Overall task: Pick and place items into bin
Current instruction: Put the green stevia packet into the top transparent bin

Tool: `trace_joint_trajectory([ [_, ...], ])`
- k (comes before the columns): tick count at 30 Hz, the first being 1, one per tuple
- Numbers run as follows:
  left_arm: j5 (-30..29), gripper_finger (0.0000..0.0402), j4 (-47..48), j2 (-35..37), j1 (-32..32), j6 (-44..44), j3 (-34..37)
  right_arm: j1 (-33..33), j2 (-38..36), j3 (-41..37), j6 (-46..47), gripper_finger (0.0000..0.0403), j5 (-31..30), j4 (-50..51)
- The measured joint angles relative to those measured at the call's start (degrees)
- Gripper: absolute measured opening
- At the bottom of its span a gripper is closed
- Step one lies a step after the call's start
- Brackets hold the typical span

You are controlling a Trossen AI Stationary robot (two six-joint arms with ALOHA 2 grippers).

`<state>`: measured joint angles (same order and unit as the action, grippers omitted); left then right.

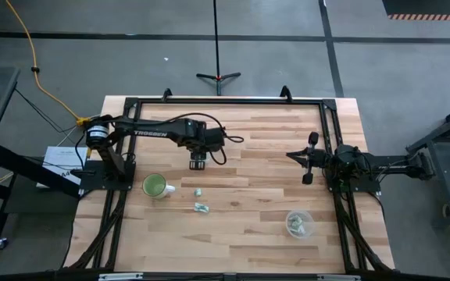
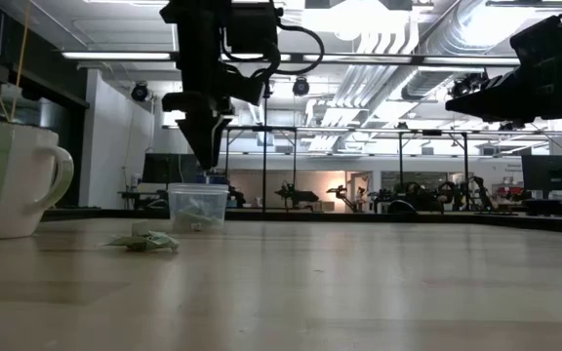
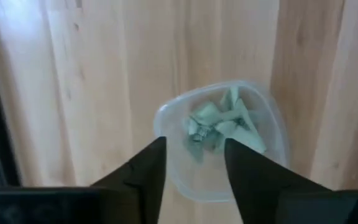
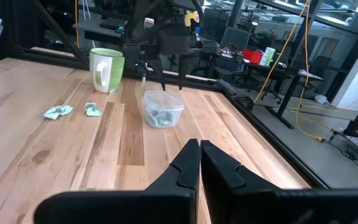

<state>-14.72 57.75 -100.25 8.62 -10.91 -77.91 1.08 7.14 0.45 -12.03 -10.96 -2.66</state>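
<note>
Two pale green wrapped items [image 1: 198, 191] [image 1: 202, 208] lie on the wooden table right of the green cup [image 1: 155, 186]; they also show in the right wrist view [image 4: 58, 111] [image 4: 92, 109]. Several more lie inside the clear plastic bin [image 1: 309, 229] [image 4: 176, 112] near the table's near right. My left gripper [image 1: 198, 164] [image 4: 171, 78] hangs raised above the table, fingers pointing down, open and empty. In its wrist view [image 3: 194, 162] the bin's rim [image 3: 166, 115] shows beyond the fingers. My right gripper [image 1: 295, 157] [image 4: 199, 155] waits at the right side, shut and empty.
The green cup with a handle [image 2: 8, 180] [image 4: 106, 68] stands at the table's left part, close to the loose items. A black frame rail [image 1: 225, 100] runs round the table's edges. Bare wood lies between the items and the bin.
</note>
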Motion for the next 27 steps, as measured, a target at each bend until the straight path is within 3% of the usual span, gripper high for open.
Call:
trace_joint_trajectory([
  [5, 9.1, 0.0219, 2.0, 0.0, -2.0, 3.5, -0.3, 0.0, 0.0, 0.0, -0.1, 0.0001, 0.0, 0.0],
  [11, 16.9, 0.02, 2.7, 0.0, -8.5, 5.8, 0.0, 0.0, 0.0, 0.0, -2.1, 0.0002, -0.1, 0.0],
  [18, 15.7, 0.0187, -12.2, 0.0, -16.2, 9.7, 8.8, 0.0, 0.0, 0.0, -2.2, 0.0002, -0.9, -0.2],
  [27, 17.7, 0.0198, -14.3, 0.0, -16.9, 19.3, 12.9, 0.0, 0.0, 0.0, -2.4, 0.0002, -1.0, -0.2],
])
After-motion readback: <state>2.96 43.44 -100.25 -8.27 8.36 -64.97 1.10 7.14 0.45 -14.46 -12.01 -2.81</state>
